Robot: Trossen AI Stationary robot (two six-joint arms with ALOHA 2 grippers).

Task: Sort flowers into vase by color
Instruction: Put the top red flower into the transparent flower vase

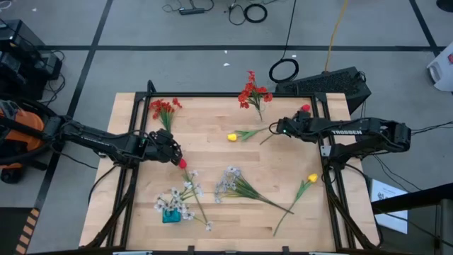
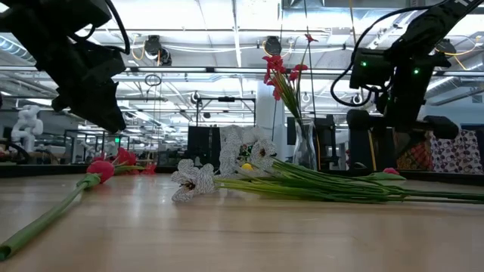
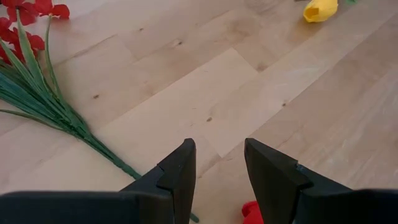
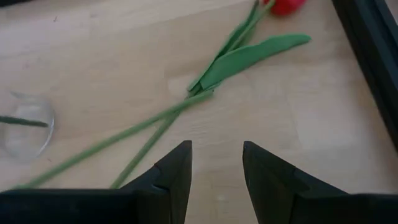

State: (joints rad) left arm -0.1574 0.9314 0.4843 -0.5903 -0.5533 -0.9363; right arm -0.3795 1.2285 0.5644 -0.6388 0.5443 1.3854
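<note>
My left gripper hovers open over bare wood left of centre. A red tulip bud lies just on its near side. A red cluster lies at the far left. My right gripper hovers open above two crossing green stalks. One stalk belongs to a yellow tulip, the other to a red tulip. A clear glass vase at the far middle holds red flowers.
White blossom sprays lie near centre. More white blossoms stand in a small teal holder at the near left. A second yellow tulip lies at the near right. A black frame rail borders the table's right side.
</note>
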